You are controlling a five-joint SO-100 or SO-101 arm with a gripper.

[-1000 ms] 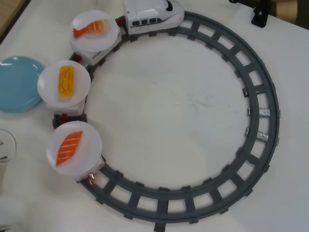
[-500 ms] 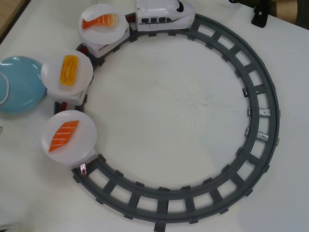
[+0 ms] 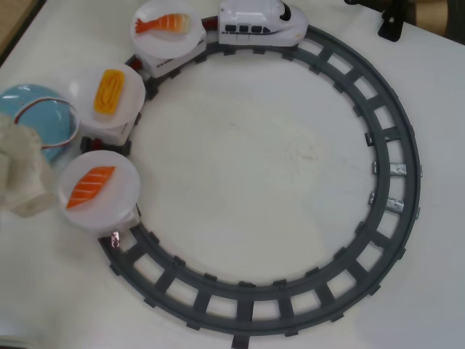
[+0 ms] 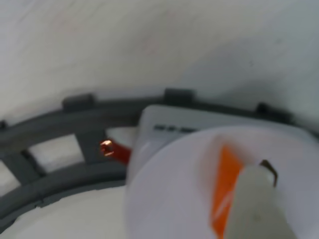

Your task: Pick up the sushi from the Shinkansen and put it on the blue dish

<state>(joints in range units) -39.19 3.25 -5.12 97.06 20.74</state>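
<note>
Salmon nigiri sushi (image 3: pixel 91 187), orange with thin white diagonal stripes, lies on the round white plate (image 3: pixel 116 207) of the last car behind the white toy bullet train, the Shinkansen (image 3: pixel 263 25), on the grey circular plastic track (image 3: pixel 392 174). In the overhead view its long axis runs diagonally, lower left to upper right, and the cream-coloured gripper (image 3: pixel 25 178) sits just to its left, partly over the round light-blue dish (image 3: pixel 29 102). The wrist view shows one pale fingertip (image 4: pixel 259 199) in front of the orange piece; how wide the jaws stand cannot be told, and nothing appears held.
</note>
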